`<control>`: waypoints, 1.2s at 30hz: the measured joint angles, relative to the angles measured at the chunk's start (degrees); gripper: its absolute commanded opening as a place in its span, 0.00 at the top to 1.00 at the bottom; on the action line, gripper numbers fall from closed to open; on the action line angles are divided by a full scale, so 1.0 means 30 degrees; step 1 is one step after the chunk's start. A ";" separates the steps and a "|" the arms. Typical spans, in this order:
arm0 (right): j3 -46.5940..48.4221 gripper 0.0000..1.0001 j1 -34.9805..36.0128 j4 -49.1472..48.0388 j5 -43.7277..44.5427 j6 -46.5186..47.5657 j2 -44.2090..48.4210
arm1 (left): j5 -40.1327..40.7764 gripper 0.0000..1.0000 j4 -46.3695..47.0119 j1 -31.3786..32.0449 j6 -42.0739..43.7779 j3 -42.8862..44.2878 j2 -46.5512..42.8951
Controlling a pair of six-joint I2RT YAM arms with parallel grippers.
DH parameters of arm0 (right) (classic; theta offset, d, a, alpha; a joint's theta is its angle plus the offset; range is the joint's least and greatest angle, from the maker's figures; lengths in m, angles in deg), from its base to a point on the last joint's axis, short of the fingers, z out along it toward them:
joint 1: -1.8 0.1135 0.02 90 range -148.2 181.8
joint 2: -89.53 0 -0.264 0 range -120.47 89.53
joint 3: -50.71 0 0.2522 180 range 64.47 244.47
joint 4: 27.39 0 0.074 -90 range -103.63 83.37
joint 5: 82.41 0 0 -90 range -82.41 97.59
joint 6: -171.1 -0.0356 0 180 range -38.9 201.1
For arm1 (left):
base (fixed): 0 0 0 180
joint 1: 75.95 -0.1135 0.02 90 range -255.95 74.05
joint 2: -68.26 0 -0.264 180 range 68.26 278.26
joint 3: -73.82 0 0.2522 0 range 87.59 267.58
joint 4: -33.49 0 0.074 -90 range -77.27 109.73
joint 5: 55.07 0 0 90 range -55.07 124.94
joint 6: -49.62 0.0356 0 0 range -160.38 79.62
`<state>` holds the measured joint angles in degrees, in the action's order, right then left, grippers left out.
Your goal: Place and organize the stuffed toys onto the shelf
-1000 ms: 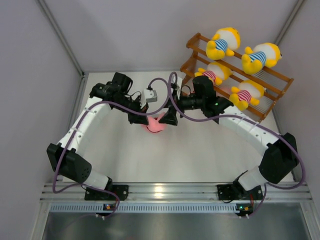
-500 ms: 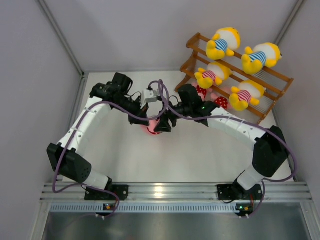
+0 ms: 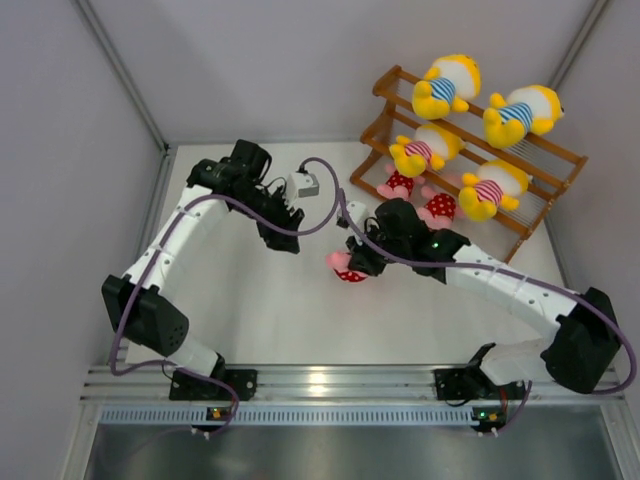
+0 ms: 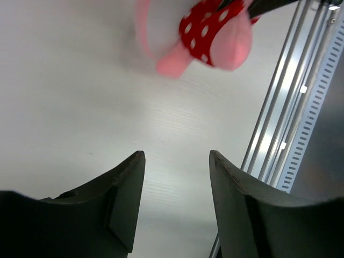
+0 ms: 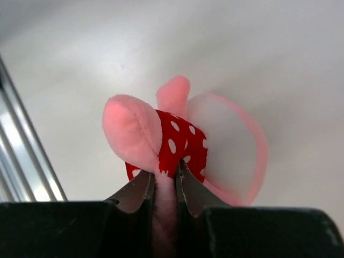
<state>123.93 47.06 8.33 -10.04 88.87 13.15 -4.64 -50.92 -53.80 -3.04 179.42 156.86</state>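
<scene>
Your right gripper (image 5: 165,174) is pinching a pink toy (image 5: 172,140) by its red dotted outfit over the table (image 3: 250,310). Your left gripper (image 4: 176,161) is hovering beyond it, fingers apart and empty. Farther back, four yellow toys (image 3: 445,85) (image 3: 520,112) (image 3: 428,147) (image 3: 488,188) are sitting on the shelf (image 3: 565,160), with two more pink toys (image 3: 400,185) (image 3: 438,207) lying low at its front.

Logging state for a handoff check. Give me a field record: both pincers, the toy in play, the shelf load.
left pincer: open, empty
right pincer: shut on pink dotted toy, off the shelf
shelf: far right corner
yellow striped toys: four, on the shelf's upper tiers
other pink toys: two, at the shelf's low front; exact tier unclear
</scene>
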 measured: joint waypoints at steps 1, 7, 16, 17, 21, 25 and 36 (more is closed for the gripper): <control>-0.0146 1.00 0.0007 0.0627 0.0903 0.0270 0.0415 | 0.0546 0.43 0.0066 -0.0007 -0.0335 0.0189 0.0197; -0.0328 1.00 0.0000 0.4772 0.7184 0.2594 0.1851 | 0.1763 0.43 0.0102 -0.0095 -0.1144 0.0321 0.0867; -0.0736 1.00 -0.1202 0.9639 1.0411 0.4466 0.1894 | 0.2040 0.43 0.0124 -0.0095 -0.1282 0.0670 0.0889; -0.1035 1.00 -0.1421 0.9857 1.0775 0.4714 0.2106 | 0.2084 0.43 0.0124 -0.0095 -0.1275 0.0670 0.0889; -0.2178 1.00 -0.2499 0.9974 1.2670 0.5617 0.3519 | 0.2098 0.43 0.0124 -0.0095 -0.1246 0.0670 0.0882; -0.3869 1.00 -0.3461 0.7082 1.4586 0.7235 0.5515 | 0.2098 0.43 0.0124 -0.0095 -0.1129 0.0670 0.0882; -0.9508 1.00 -0.8517 -0.3184 1.3267 1.1628 0.6849 | 0.1996 0.43 0.0117 -0.0095 -0.1100 0.0809 0.0882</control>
<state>95.41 21.51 -1.22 29.76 123.76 33.69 1.35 -50.57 -54.08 -6.34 181.84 159.50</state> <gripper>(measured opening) 0.115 0.569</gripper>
